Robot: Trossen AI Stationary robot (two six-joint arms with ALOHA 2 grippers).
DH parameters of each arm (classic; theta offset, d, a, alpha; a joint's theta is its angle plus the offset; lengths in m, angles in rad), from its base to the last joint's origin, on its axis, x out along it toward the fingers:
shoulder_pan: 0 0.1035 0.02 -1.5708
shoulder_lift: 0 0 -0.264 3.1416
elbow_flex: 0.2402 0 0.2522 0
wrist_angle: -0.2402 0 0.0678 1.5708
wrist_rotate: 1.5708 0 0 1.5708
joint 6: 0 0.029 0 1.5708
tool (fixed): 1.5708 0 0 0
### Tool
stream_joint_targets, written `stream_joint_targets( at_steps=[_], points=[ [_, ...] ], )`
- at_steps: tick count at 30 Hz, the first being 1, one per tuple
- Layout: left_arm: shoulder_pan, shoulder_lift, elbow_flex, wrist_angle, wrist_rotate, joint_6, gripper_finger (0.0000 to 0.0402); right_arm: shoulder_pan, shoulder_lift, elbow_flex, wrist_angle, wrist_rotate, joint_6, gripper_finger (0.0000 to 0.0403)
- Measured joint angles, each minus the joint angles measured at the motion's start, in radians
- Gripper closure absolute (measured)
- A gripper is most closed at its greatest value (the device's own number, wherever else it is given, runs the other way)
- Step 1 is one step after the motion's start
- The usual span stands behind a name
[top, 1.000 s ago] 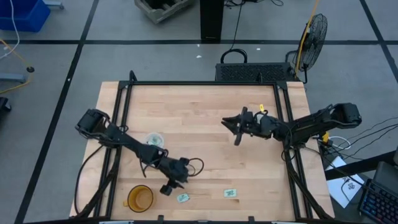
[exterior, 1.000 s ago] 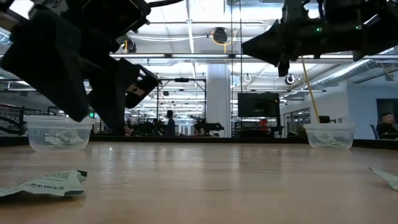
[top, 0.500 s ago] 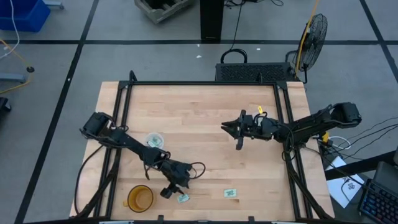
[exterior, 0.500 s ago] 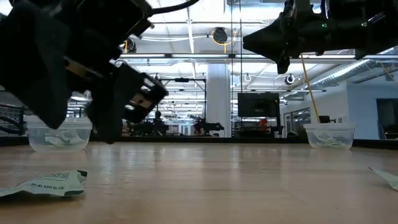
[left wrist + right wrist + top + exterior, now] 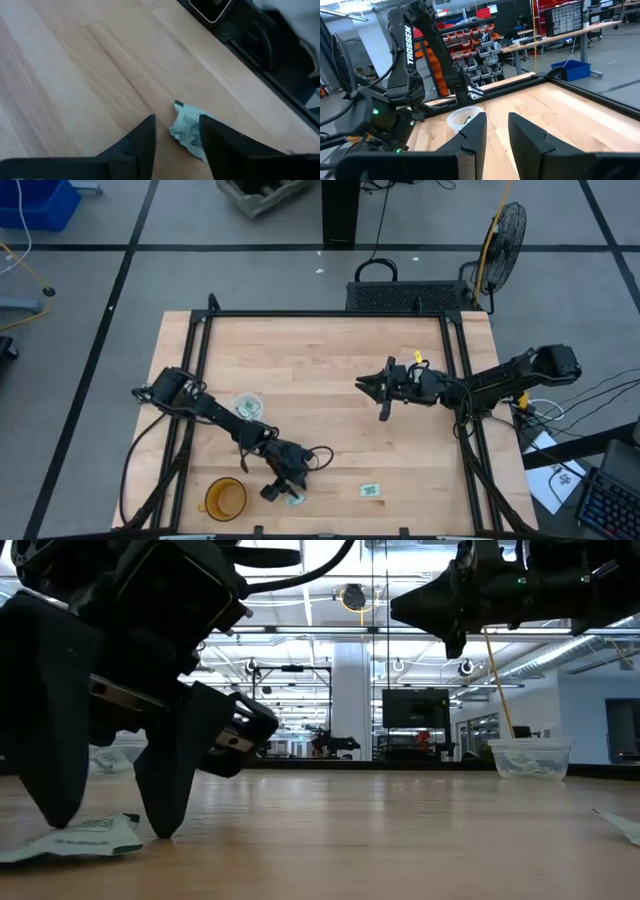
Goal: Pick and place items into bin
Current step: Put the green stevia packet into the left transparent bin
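Note:
A crumpled pale green and white packet [image 5: 187, 127] lies flat on the wood near the table's near edge [image 5: 295, 499]. My left gripper [image 5: 177, 135] is open and low over it, with one finger on either side [image 5: 110, 830]. A second packet [image 5: 371, 491] lies flat to its right. A clear cup [image 5: 248, 405] holding packets stands left of centre. My right gripper [image 5: 365, 385] hovers high over the table's right half, open by a narrow gap [image 5: 497, 125], and holds nothing. My left gripper comes at the packet from above, slanting down, with its fingertips [image 5: 160, 830] down at the table on either side of it. One edge of the packet [image 5: 197, 142] runs behind a finger. Whether the fingers touch it, I cannot tell.
An orange cup [image 5: 225, 498] stands near the table's near left corner, close to my left gripper. Another clear cup [image 5: 528, 758] stands toward the right. A black frame rail [image 5: 320, 314] borders the table. Bare wood lies in the middle.
My left gripper has moved toward the table's near edge and down onto the packet; it hung above the table a second ago, and its fingers now stand on either side of the packet. The packet has stayed in place.

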Motion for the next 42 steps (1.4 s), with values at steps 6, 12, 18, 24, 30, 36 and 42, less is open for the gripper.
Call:
stream_joint_targets(
  at_steps=[6,12,18,24,30,36,42],
  points=[
    [0.004,-0.002,0.003,-0.059,-0.028,0.070,0.0328,0.000,0.000,0.000,-0.002,0.000,0.000,0.0330],
    [0.043,-0.040,-0.002,-0.098,-0.041,0.120,0.0389,0.000,0.000,0.000,-0.003,0.000,0.000,0.0330],
    [0.121,-0.279,-0.003,-0.385,-0.162,0.278,0.0368,0.000,0.000,0.000,-0.003,0.000,0.000,0.0330],
    [0.198,-0.626,-0.003,-0.735,-0.401,0.342,0.0392,0.000,0.000,0.000,-0.016,0.000,0.000,0.0330],
    [0.272,-0.914,-0.002,-1.003,-0.541,0.222,0.0372,0.000,0.000,0.000,-0.019,0.000,0.006,0.0330],
    [0.305,-0.996,-0.063,-1.094,-0.544,0.090,0.0385,0.000,0.000,0.000,-0.019,0.000,-0.002,0.0330],
    [0.332,-0.967,-0.258,-1.017,-0.562,0.053,0.0376,0.005,0.000,0.000,-0.018,-0.001,0.007,0.0330]
  ],
)
